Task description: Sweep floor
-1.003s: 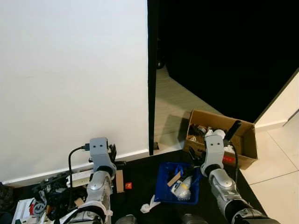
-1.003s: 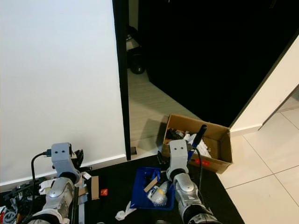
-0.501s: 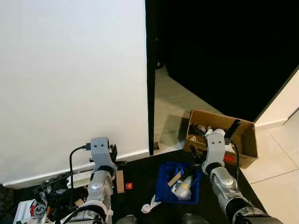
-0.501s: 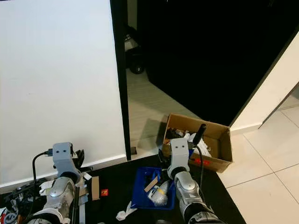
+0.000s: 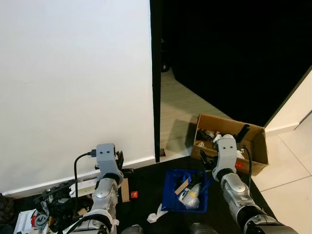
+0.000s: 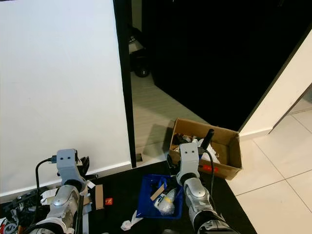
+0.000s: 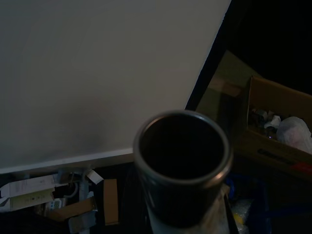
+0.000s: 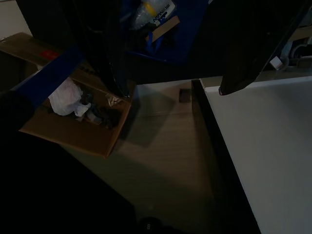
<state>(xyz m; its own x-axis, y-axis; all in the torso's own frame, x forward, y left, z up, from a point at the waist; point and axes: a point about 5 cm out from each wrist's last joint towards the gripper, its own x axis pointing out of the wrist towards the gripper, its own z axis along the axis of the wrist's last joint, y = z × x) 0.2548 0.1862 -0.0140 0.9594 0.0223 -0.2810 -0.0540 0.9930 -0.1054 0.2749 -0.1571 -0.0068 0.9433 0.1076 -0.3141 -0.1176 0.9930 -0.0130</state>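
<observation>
**Get both arms clear of the doorway before you sweep**

Head views: The pale floor [image 5: 181,109] to be swept runs from the black door edge [image 5: 156,97] far into the dark room. Nearer lies a dark mat with a blue bin [image 5: 170,195] of rubbish in the middle. A cardboard box [image 6: 229,151] stands to the right, just beyond the bin. Cables and packaging [image 5: 58,200] crowd the near left, along the white wall [image 5: 73,73]. The open room is the strip between the door edge and the box, so steer through there and keep your elbows in.

Left wrist view: A dark tube [image 7: 181,161] stands close before the lens, probably a handle. You cannot tell whether the left end effector [image 5: 117,160] is spread or pinching it. Confirm your hold before swinging anything.

Right wrist view: The right end effector [image 8: 170,90] is spread, with bare floor showing between its tips. It hangs above the corner of the box and the foot of the door edge. Watch both edges, and lift rather than drag sideways.
</observation>
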